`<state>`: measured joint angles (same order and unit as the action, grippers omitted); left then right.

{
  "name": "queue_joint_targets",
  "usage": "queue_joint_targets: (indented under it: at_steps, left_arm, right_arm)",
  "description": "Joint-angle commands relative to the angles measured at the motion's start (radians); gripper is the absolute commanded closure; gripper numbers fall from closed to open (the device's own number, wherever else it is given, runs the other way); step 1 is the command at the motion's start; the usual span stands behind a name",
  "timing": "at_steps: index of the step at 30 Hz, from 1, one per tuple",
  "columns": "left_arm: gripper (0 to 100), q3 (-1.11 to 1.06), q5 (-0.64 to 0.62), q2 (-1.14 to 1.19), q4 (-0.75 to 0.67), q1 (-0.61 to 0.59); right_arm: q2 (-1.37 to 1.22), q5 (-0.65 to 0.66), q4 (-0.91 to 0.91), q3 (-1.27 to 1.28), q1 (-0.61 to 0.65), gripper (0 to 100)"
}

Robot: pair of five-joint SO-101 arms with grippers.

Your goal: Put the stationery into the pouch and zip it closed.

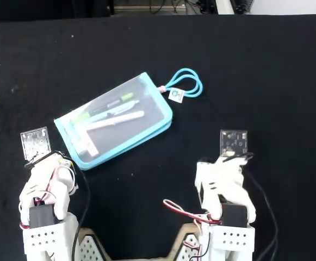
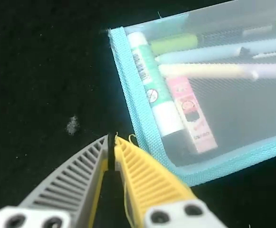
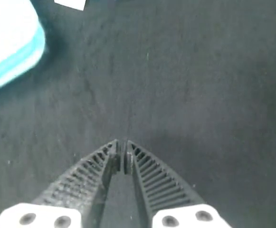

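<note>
Translucent turquoise-edged pouch on black table, pens inside, seemingly zipped. Left gripper and right gripper pinched together, empty. I'd confirm the zip pull sits fully home.

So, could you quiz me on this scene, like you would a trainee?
1. True or false: the left gripper and the right gripper are both shut and hold nothing.
2. Where is the stationery? A) inside the pouch B) scattered outside it C) clamped in a gripper
3. What colour is the loop cord at the pouch's corner?
Key: 1 true; 2 A; 3 light blue.
</note>
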<state>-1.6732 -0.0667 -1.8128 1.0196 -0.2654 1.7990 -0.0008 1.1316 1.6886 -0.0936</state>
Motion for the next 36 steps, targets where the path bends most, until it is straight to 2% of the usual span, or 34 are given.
queue_joint_targets:
  at_steps: [1, 8, 15, 33, 36]
  left_arm:
    - [97, -0.025, -0.009, -0.008, -0.014, -0.012]
    - [97, -0.025, -0.009, -0.008, 0.009, -0.008]
    - [97, -0.025, -0.009, -0.008, 0.072, 0.096]
    - [97, -0.025, -0.009, -0.006, 0.077, 0.093]
    - [97, -0.025, -0.009, -0.006, 0.161, 0.071]
  right_arm:
    - [0.096, -0.002, 0.018, -0.004, -0.023, 97.7]
    - [0.091, -0.002, 0.025, -0.004, -0.020, 97.7]
    - [0.090, -0.002, 0.028, -0.004, -0.023, 98.0]
    - [0.096, -0.002, 0.072, -0.004, -0.018, 97.7]
    - [0.094, -0.002, 0.074, -0.004, -0.021, 97.7]
